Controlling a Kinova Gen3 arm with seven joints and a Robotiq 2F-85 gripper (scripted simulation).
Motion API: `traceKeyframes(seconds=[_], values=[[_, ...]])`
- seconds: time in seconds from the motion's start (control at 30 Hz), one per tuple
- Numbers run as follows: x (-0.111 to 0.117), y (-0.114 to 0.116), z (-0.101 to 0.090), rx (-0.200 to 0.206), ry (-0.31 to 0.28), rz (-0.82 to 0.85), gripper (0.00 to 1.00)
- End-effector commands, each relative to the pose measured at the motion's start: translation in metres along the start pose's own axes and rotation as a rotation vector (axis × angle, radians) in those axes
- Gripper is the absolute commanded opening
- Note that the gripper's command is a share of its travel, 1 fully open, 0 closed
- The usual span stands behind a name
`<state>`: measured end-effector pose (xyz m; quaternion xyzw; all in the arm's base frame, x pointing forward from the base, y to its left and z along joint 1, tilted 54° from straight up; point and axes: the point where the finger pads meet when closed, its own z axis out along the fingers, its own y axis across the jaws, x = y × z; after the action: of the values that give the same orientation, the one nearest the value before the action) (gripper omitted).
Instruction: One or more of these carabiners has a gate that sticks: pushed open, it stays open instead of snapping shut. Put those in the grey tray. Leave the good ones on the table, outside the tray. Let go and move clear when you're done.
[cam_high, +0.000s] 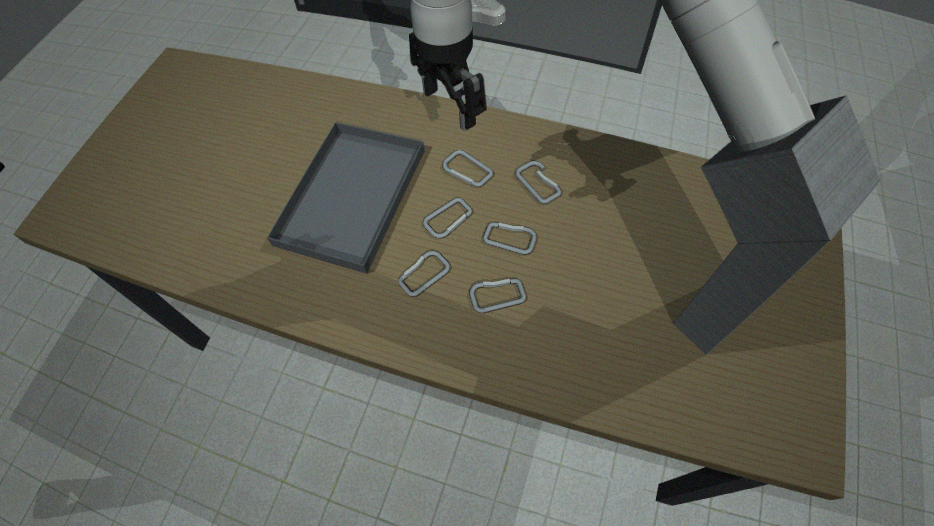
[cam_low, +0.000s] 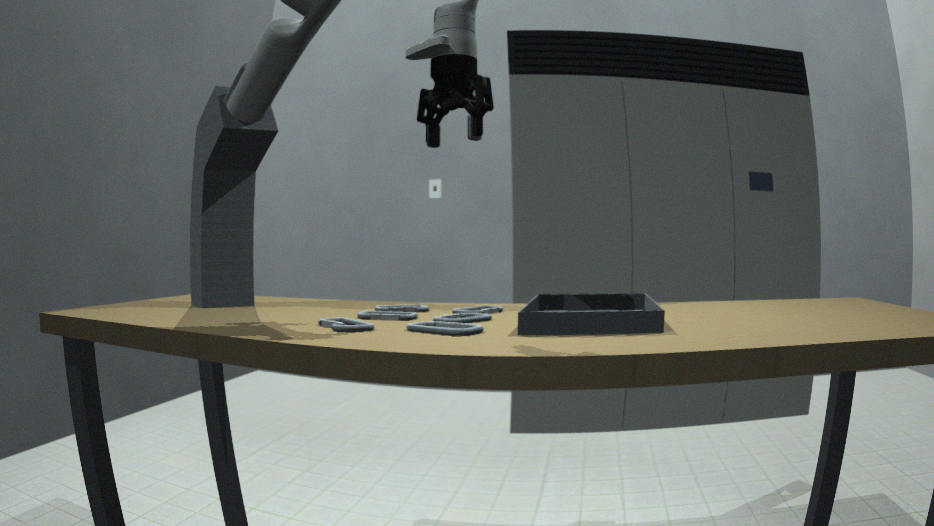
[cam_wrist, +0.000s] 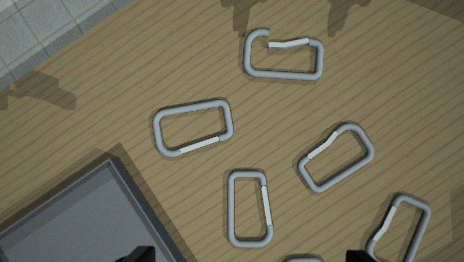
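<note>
My gripper (cam_high: 448, 107) (cam_low: 453, 141) is open and empty, high above the table near its back edge. One silver carabiner (cam_high: 528, 188) (cam_low: 356, 328) (cam_wrist: 285, 75) has its pale gate standing inward, with a gap at the hook. The other carabiners' gates look closed: one (cam_high: 477, 161) (cam_wrist: 192, 107) by the tray's back corner, one (cam_high: 441, 209) (cam_wrist: 231, 210) in front of it, one (cam_high: 506, 248) (cam_wrist: 345, 175) to its right, and two nearest the front, left (cam_high: 432, 282) and right (cam_high: 503, 305). The grey tray (cam_high: 320, 256) (cam_low: 591, 323) (cam_wrist: 146, 210) is empty.
The wooden table (cam_high: 163, 163) carries everything. The arm's dark pedestal (cam_high: 771, 202) (cam_low: 225, 261) stands at the table's right in the top view. The tray has raised walls and lies left of the carabiners there. A grey cabinet (cam_low: 568, 196) stands behind the table in the exterior view.
</note>
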<state>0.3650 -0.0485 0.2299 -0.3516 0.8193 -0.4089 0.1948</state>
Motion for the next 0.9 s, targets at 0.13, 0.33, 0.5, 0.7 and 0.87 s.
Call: traceKeyframes(seconds=[0.13,0.33,0.5,0.7,0.87], values=[[-0.008,0.002,0.059,-0.001,-0.001,0.001,1.0],[-0.008,0.002,0.059,-0.001,-0.001,0.001,1.0],[-0.008,0.002,0.059,-0.001,-0.001,0.001,1.0],[-0.019,0.007,0.1,-0.031,0.011,-0.005,1.0],[-0.019,0.007,0.1,-0.031,0.011,-0.005,1.0]])
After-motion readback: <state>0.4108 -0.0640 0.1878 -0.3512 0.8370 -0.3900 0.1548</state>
